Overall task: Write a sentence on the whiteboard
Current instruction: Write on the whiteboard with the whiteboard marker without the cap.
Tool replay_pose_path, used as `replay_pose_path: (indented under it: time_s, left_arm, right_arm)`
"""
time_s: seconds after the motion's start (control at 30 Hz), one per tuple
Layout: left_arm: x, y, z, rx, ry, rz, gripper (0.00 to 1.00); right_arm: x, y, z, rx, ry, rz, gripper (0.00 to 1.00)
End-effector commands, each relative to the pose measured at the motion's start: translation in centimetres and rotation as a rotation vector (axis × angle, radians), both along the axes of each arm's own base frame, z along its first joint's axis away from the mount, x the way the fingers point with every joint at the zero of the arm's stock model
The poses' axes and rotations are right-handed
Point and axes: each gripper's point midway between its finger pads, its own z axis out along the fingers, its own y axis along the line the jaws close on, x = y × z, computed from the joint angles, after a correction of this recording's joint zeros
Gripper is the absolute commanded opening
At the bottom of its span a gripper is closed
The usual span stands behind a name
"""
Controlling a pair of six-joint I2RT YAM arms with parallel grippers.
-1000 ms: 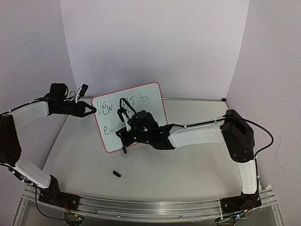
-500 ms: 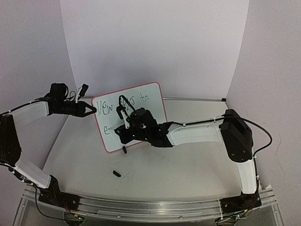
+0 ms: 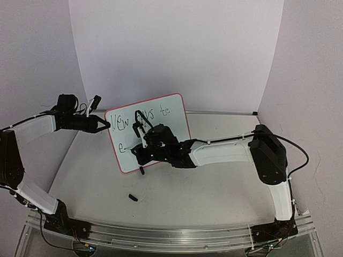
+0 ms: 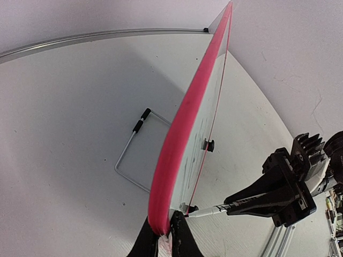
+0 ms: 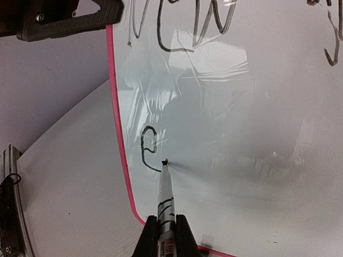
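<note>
The whiteboard (image 3: 174, 128) stands upright on its feet, left of centre in the top view, on the worktop (image 3: 214, 187). Its written face is turned toward the arms.

- **Left claw** (image 4: 165, 235): closed on the board's pink rim at its left edge, steadying it.
- **Right claw** (image 5: 166, 235): closed on a marker (image 5: 165, 198). In the right wrist view the barrel points up-frame. The tip is at the board face, apparently touching, just right of the lone "e" that begins the lower line of the sentence (image 5: 143, 143).

Bare board lies to the right of the tip. The coming strokes should therefore run rightward along the board's long axis, parallel to the upper line.
</note>
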Motion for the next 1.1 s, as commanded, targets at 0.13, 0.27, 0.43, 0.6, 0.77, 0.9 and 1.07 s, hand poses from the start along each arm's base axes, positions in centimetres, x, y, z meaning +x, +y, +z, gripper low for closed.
replay_pose_path:
  time_s: [0.13,0.27,0.43,0.6,0.77,0.9,1.07]
  left_arm:
    - [0.9,0.9,-1.6,0.078,0.036,0.064,0.0]
    - [0.9,0.9,-1.7,0.079,0.039,0.064,0.0]
    - [0.9,0.9,-1.7,0.078,0.038,0.062,0.0]
    - [0.9,0.9,-1.7,0.078,0.04,0.061,0.0]
    - [1.0,0.9,-1.8,0.078,0.043,0.061,0.0]
    - [0.9,0.9,-1.8,0.079,0.042,0.061,0.0]
    - [0.9,0.8,-1.8,0.079,0.043,0.061,0.0]
  right_arm:
    - [2.7,0.2,2.9,0.059,-0.067,-0.089,0.0]
    - [3.2,0.1,3.8,0.075,-0.082,-0.106,0.0]
    - [3.8,-0.3,3.4,0.075,-0.069,-0.129,0.0]
    - [3.7,-1.0,2.3,0.059,-0.046,-0.144,0.0]
    - [3.3,-2.0,1.0,0.036,-0.027,-0.158,0.0]
    - [2.8,-2.2,0.2,0.029,-0.007,-0.149,0.0]
    - [2.4,-2.4,-0.7,0.029,0.02,-0.14,0.0]
